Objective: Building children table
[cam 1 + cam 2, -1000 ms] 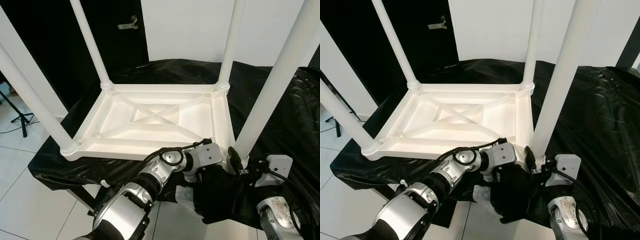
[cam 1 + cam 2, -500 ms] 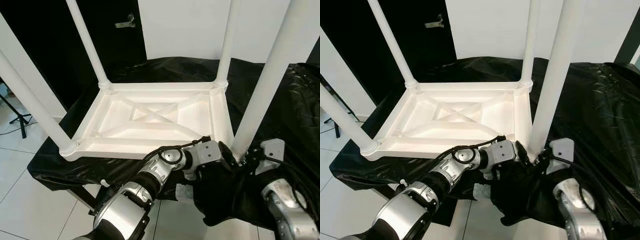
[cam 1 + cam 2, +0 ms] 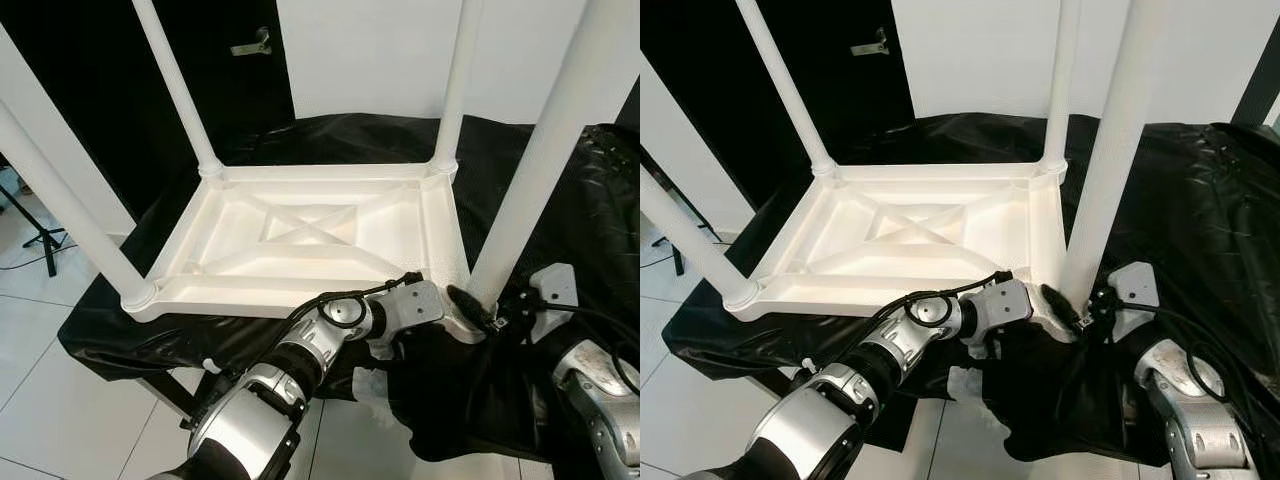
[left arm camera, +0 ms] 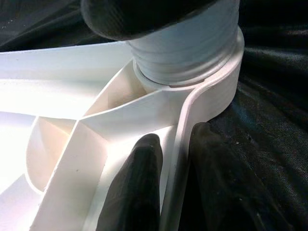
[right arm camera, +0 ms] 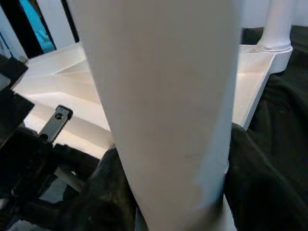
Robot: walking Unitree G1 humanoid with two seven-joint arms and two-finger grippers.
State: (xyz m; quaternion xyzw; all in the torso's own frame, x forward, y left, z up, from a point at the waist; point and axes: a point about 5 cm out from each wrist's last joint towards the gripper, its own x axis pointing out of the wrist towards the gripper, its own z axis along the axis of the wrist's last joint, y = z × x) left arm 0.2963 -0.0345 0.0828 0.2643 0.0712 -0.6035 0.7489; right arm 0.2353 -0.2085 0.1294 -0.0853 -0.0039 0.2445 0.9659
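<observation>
left gripper (image 4: 168, 192) pinching tabletop (image 3: 300, 235) rim by the near-right leg (image 3: 540, 160), right gripper (image 3: 478, 310) clamped round that leg

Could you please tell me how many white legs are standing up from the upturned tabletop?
4, one round white plastic leg per corner: far left, far right, near left, and near right, beside both grippers.

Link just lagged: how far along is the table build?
All four legs stand in the upturned tabletop. In hand: the left gripper pinches the rim by the near-right leg, which the right gripper grips at its base. Left: finish seating it, flip the table.
</observation>
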